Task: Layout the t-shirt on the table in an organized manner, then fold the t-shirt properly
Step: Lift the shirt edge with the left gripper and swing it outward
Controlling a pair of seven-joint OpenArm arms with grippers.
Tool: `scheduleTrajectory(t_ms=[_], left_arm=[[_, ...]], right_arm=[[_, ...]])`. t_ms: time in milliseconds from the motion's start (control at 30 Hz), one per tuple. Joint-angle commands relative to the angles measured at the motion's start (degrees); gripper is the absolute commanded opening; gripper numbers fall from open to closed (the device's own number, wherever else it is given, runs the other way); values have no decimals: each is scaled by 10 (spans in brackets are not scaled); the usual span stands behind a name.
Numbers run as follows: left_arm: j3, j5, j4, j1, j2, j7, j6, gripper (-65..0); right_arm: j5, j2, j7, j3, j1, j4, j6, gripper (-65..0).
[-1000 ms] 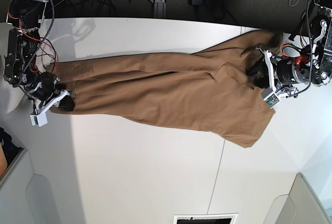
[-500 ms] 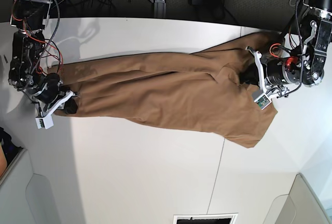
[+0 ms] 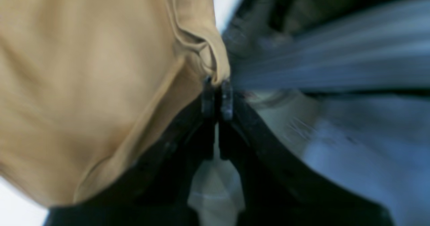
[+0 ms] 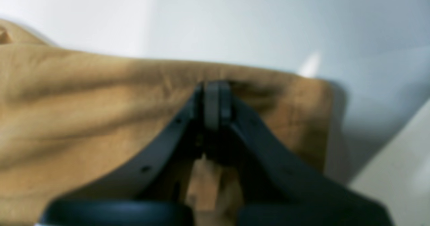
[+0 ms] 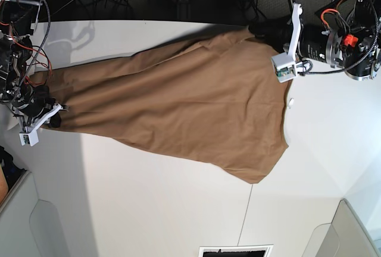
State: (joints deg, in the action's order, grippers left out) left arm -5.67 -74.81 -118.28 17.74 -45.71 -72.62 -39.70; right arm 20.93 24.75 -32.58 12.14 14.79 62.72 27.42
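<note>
T-shirt stretched wider since earlier frame, my left gripper swung up past far table edge. Long axis runs between my two jaws; cloth hangs inward from each. Left pinches bunched hem, right gripper pinches opposite edge, both pressed together. Tan, wrinkly, mostly flat on table.
</note>
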Motion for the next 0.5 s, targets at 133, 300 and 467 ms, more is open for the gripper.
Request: scheduleTrajectory(t_ms=[133, 300, 467], left_arm=[[5, 1, -8, 13, -10, -9, -3, -410], [5, 29, -8, -17, -10, 22, -3, -351], [5, 121, -3, -60, -9, 124, -3, -351]], right_arm=[[25, 11, -2, 3, 9, 5, -2, -650], [65, 11, -2, 3, 13, 6, 3, -650], [66, 11, -3, 3, 20, 21, 24, -650]])
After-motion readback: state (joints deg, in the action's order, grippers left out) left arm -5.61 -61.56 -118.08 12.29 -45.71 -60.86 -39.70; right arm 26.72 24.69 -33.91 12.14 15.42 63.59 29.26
